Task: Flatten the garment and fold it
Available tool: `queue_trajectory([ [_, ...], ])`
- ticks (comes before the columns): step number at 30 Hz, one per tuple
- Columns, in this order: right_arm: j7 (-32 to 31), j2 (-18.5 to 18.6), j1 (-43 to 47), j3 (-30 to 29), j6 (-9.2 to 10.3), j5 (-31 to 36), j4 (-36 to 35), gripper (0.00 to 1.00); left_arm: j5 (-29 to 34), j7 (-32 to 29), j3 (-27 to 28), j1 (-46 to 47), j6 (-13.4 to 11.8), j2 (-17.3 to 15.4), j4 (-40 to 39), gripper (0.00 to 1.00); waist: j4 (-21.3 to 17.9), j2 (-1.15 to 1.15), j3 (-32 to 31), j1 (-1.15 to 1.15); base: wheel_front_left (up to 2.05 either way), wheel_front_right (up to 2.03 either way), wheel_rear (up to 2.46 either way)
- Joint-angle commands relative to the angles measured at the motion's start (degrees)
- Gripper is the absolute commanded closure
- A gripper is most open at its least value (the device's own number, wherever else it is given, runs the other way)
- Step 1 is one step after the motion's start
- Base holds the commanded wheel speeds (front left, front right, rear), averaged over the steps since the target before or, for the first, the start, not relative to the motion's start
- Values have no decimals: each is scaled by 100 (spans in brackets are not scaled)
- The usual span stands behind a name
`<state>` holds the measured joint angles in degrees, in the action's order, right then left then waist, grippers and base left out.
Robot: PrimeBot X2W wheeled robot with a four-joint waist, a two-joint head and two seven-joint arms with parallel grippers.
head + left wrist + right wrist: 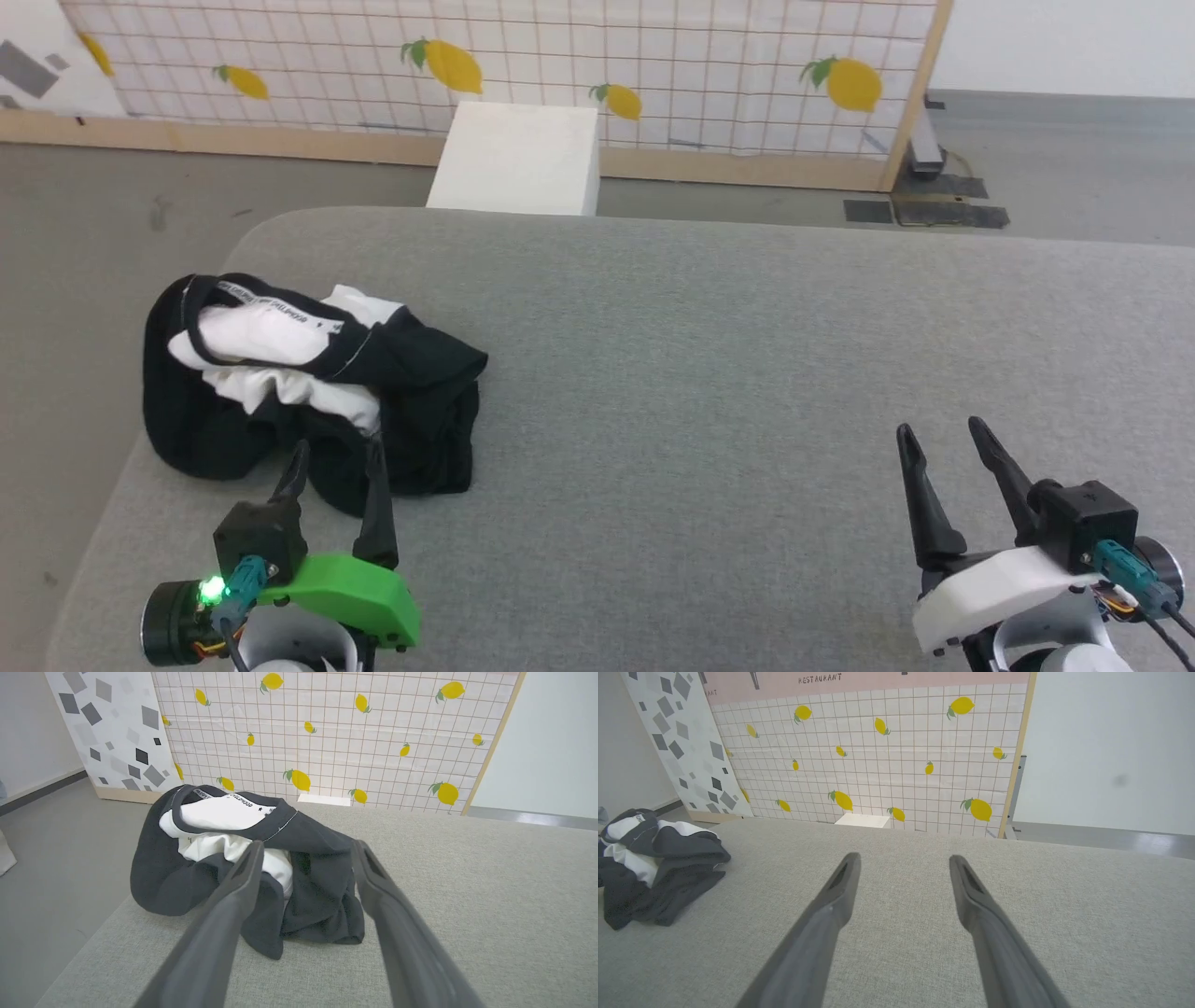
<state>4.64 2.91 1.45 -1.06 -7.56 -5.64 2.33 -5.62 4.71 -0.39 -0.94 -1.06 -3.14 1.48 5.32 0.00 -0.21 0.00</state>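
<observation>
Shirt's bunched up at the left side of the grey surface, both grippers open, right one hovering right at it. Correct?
Not quite: the left gripper is the one at the garment; the head view shows it. The right gripper hangs over bare grey surface, well apart. Both open, shirt bunched at left.

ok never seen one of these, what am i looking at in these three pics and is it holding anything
This is a two-armed robot working at a grey padded table. The wide picture comes from a camera on its head, looking down. The left gripper, on a green mount, shows at the lower left; the right gripper, on a white mount, at the lower right. The other two pictures come from cameras on each wrist, looking along that gripper's two long dark fingers.

On the table lies a crumpled black-and-white T-shirt, bunched near the left edge, its lettered collar band on top. Beyond the table are a white box and a lemon-patterned screen.

Nothing is held. Both grippers are open; the left one's fingers point at the shirt's near edge, and the right is over bare table, well apart from it.
</observation>
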Motion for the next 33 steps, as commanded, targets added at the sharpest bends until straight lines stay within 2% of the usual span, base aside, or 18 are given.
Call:
queue_trajectory([
  [1, 66, 0, 96, 8, 3, -68, 32, 0, -67, 64, 21, -81, -23, 9, 22, 0, 98, 0, -7, 0, 0, 0, 0],
  [33, 443, -1, 227, 31, 5, -403, 319, 0, -317, 439, 71, -307, -119, 16, 96, 0, 1093, 0, -4, 0, 0, 0, 0],
])
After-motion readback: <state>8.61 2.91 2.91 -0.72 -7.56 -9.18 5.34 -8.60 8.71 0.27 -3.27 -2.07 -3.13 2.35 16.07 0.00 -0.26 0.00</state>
